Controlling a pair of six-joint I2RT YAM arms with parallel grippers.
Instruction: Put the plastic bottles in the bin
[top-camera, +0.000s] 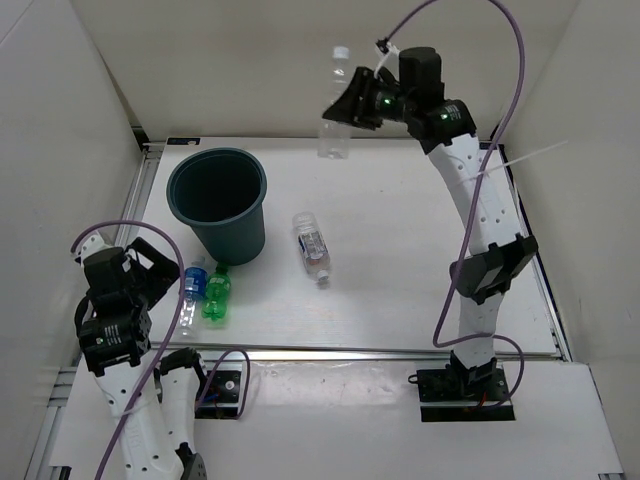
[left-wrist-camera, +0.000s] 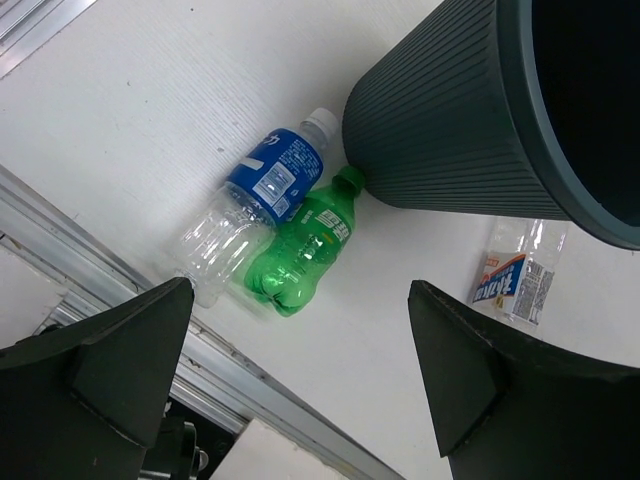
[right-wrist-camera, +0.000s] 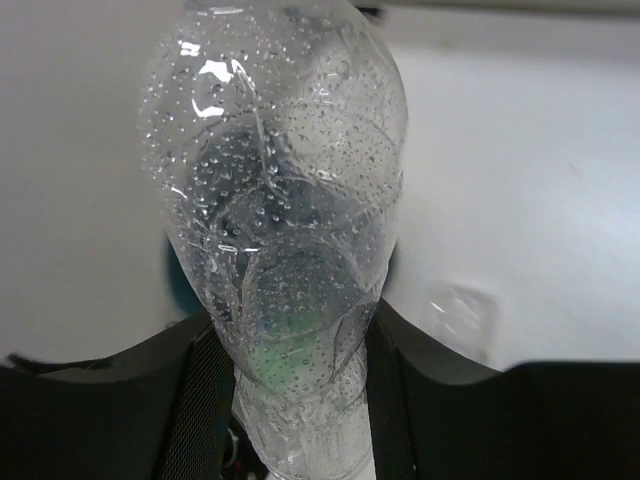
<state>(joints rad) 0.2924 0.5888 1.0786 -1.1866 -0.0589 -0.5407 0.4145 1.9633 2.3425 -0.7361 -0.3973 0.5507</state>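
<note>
White table (top-camera: 400, 260), walled in white: one clear bottle (top-camera: 334, 128) aloft, three lying flat.
Right gripper (top-camera: 350, 105) clamped across the clear bottle, high over the far edge, right of the bin (top-camera: 215, 235); no bottle visible inside the bin. Left gripper (top-camera: 160, 265) wide apart, holding nothing, above the blue-label bottle (left-wrist-camera: 265, 185) and green bottle (left-wrist-camera: 305, 245), which touch at the bin's foot. A labelled clear bottle (top-camera: 312, 243) lies mid-table. Judged: empty, light, thin-walled, slick, prone to roll. Grip mid-body, gently.

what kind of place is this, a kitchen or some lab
Most likely a robot lab test cell: a white table boxed in by plain white panels, a left arm and right arm bolted at its near edge, and only a bin and plastic bottles as props.
</note>
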